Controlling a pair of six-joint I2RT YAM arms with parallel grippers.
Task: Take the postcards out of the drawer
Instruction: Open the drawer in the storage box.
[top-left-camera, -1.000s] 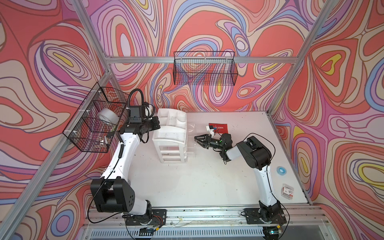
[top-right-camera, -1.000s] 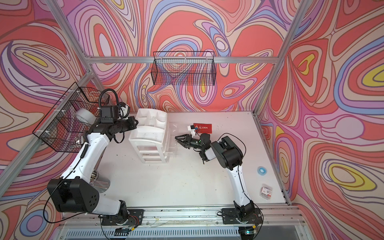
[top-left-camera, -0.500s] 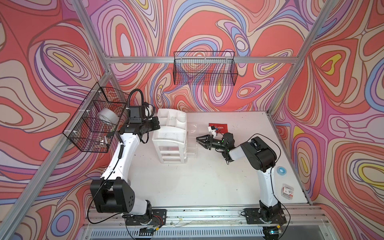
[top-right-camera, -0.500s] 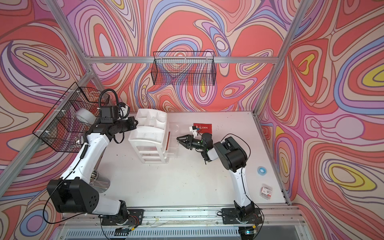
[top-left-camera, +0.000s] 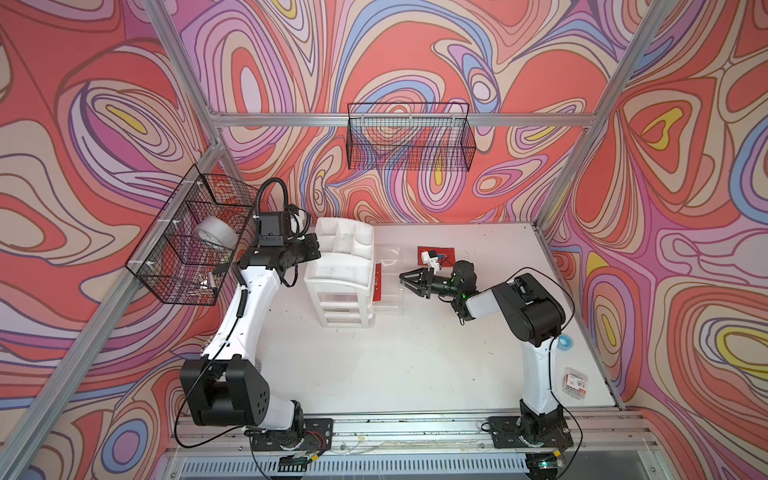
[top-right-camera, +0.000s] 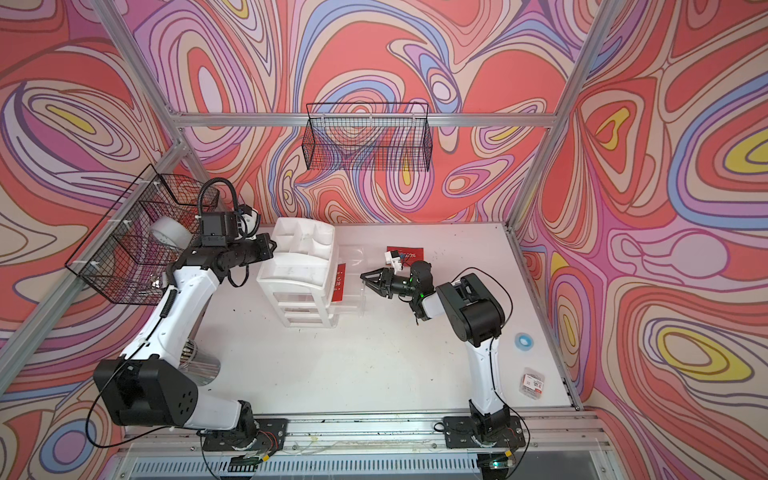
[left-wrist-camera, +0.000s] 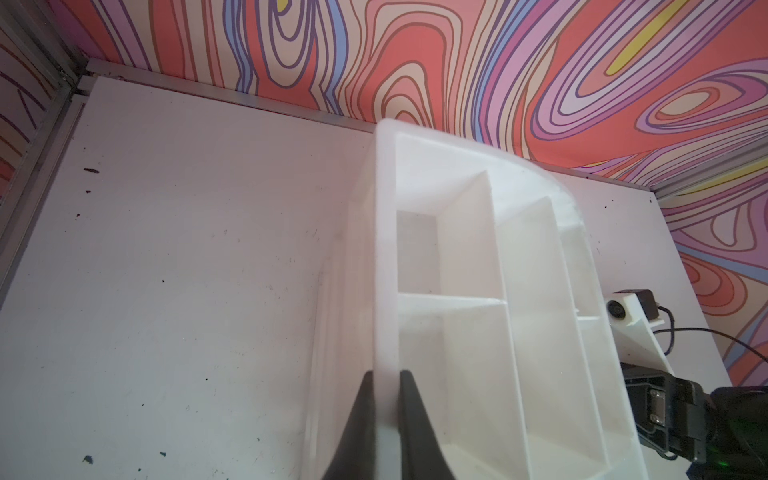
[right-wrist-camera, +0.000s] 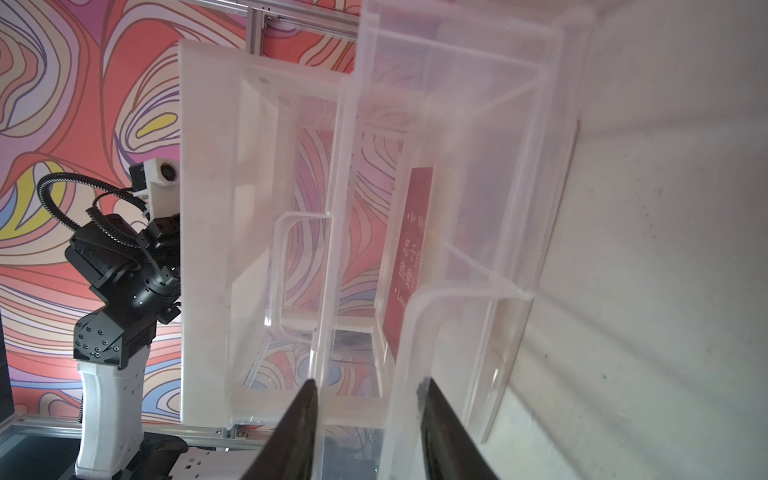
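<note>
A white organizer (top-left-camera: 338, 270) (top-right-camera: 297, 270) stands at the left middle of the table. My left gripper (left-wrist-camera: 384, 376) is shut on the side wall of its compartmented top (left-wrist-camera: 457, 249). A clear drawer (top-left-camera: 390, 305) (right-wrist-camera: 519, 208) is pulled out to the right. In it one red postcard (top-left-camera: 378, 282) (right-wrist-camera: 409, 257) lies flat, partly still inside the organizer. A second red postcard (top-left-camera: 446, 252) lies on the table behind, partly hidden by my right wrist. My right gripper (top-left-camera: 409, 286) (right-wrist-camera: 368, 390) is part shut on the drawer's clear front handle, pulling the drawer out.
A wire basket (top-left-camera: 195, 245) with a tape roll (top-left-camera: 216, 235) hangs on the left wall. Another wire basket (top-left-camera: 409, 137) hangs on the back wall. A blue ring (top-left-camera: 565, 343) and a small clear box (top-left-camera: 577, 382) lie at the right edge. A metal cup (top-right-camera: 199, 365) stands by the left arm.
The right arm's elbow has swung to the right while its gripper stays at the drawer's front. The left arm has not moved.
</note>
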